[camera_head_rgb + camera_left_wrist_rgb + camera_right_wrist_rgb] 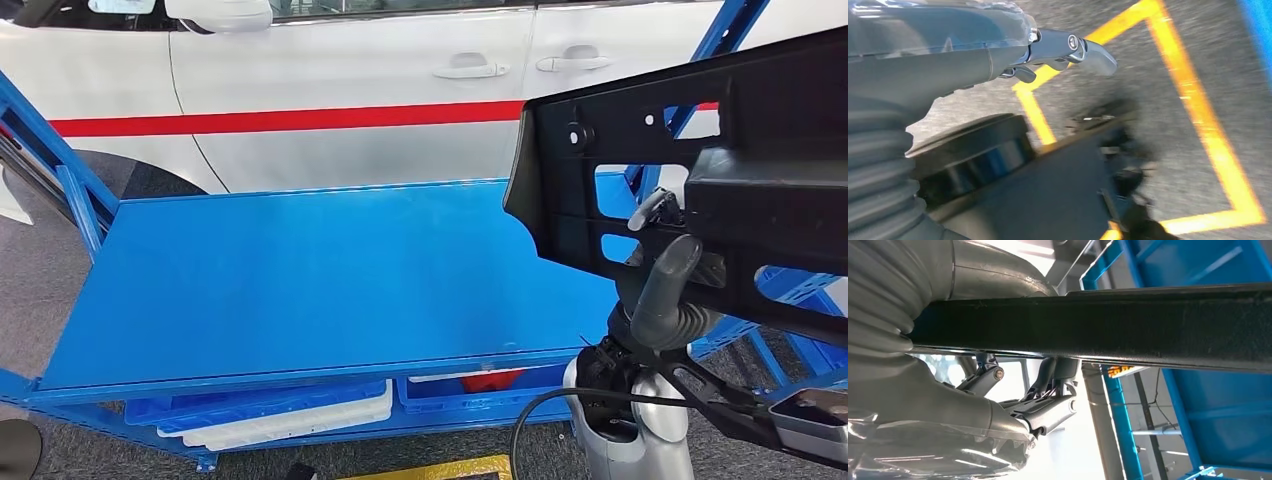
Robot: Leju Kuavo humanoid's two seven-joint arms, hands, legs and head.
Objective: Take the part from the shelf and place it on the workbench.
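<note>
1. Blue workbench top (300,280) fills the frame's middle, with a white car (350,90) parked behind.
2. Right hand (668,285) grasps the black part (700,160), held at upper right, partly over the bench's right end.
3. Left hand (1068,50) hangs over the floor, fingers released, holding nothing.
4. One-handed grip near one edge looks dicey; the part could tilt or clip the blue shelf frame (735,30).

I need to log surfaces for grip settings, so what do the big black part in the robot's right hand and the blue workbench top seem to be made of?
The large black part looks like moulded plastic: matte finish, thin walls, cut-out windows and small round holes. The flat blue workbench top looks like painted sheet metal: smooth, even colour with a soft sheen and a folded front edge; that could also be a coated board. The right hand grips the part from below.
</note>
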